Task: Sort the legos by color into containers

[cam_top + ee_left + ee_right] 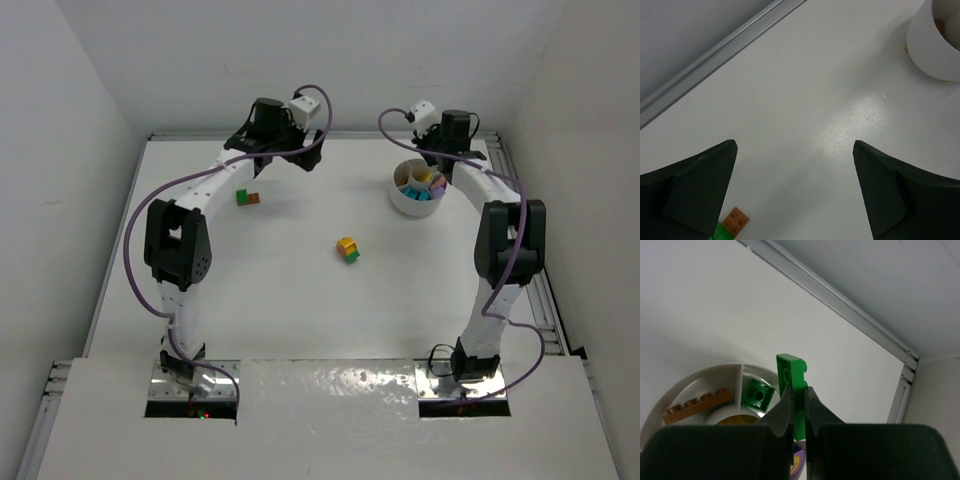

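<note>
the desk [300,310] is broad and white, and the white dish [405,203] sits at its 1 o'clock, under my right wrist. my left claw [794,146] hangs at 11 o'clock, its jaws wide apart with nothing between them. my right claw [799,402] is clamped together on a thin green plate [791,371], held upright by its flat faces above the dish. in the wedge at the plate's 8 o'clock lies a green brick [758,395]; a brown brick [699,406] fills the next wedge, at 9 o'clock. loose on the desk are a yellow-topped clump [348,249] near the centre and a green and orange pair [247,198] beside my left claw. i judge these bricks light, stiff and slick, so a skewed pinch could squirt one out. they are best gripped square across the smooth side walls, not the studs.
</note>
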`<state>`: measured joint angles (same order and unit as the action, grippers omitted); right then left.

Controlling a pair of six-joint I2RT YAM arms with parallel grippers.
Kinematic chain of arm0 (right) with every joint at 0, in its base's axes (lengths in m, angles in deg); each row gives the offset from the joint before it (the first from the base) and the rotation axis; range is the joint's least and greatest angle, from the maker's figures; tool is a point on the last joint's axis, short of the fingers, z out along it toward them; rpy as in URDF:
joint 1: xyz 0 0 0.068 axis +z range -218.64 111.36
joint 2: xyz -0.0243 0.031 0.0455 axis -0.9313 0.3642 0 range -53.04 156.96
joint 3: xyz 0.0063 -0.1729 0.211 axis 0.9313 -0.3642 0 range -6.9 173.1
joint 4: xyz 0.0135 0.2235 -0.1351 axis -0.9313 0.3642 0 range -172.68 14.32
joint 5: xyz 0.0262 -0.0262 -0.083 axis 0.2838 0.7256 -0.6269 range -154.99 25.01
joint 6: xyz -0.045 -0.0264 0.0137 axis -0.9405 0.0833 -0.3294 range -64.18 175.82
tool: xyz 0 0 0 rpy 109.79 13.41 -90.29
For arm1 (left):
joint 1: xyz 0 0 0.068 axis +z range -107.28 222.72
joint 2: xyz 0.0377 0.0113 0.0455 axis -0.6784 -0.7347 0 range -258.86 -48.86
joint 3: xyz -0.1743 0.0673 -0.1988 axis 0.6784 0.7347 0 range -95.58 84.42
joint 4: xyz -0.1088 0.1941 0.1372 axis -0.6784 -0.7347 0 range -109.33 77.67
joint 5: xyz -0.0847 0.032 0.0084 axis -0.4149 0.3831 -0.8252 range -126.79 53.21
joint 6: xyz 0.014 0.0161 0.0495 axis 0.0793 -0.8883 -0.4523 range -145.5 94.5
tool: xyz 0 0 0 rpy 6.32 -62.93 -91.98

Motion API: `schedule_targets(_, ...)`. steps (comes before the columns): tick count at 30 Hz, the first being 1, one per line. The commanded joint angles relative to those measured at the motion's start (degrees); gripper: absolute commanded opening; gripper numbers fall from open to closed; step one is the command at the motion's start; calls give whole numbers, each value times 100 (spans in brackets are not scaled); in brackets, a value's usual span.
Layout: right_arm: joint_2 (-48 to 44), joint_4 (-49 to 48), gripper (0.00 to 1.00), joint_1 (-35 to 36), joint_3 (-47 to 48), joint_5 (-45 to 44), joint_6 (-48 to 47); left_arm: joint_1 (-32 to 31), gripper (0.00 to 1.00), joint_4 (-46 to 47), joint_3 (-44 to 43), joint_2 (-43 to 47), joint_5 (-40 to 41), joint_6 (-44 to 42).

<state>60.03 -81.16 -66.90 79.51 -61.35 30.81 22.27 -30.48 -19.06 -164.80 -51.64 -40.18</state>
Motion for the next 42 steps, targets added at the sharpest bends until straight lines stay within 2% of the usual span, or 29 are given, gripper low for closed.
schedule_targets(1,135,-169,0,-156,87,443,-338,-30,100,58,-32,397,184,-123)
schedule_targets(12,329,-223,0,-314,-37,682,-214,-38,100,57,-41,405,378,-237)
schedule_targets(15,259,-222,9,-314,-89,665,-179,-38,100,57,-41,414,474,-290)
schedule_targets(17,198,-222,22,-314,-151,621,-188,-38,100,66,-32,423,518,-325)
schedule_targets(19,145,-196,30,-314,-177,550,-232,-38,100,66,-32,423,545,-334)
schedule_targets(22,48,-169,34,-314,-168,506,-267,-38,100,57,-32,414,536,-334)
schedule_targets(29,-198,-187,36,-314,-98,287,-13,-38,100,40,-14,441,553,-378)
schedule_targets(31,-356,-196,39,-314,-72,251,294,-38,100,40,12,467,667,-369)
schedule_targets(35,-699,-170,52,-314,7,-3,1181,-12,100,-39,21,467,975,-9)
schedule_targets(38,-1076,329,58,-288,121,153,2121,32,99,-145,91,511,1028,131)
schedule_targets(40,-1374,550,61,-9,-27,548,2458,111,95,-145,196,607,1011,254)
schedule_targets(41,-1446,960,64,193,-271,863,2310,146,93,-119,336,642,1002,394)
schedule_targets(42,-1516,1234,67,717,-413,954,1638,233,91,-92,407,730,950,474)
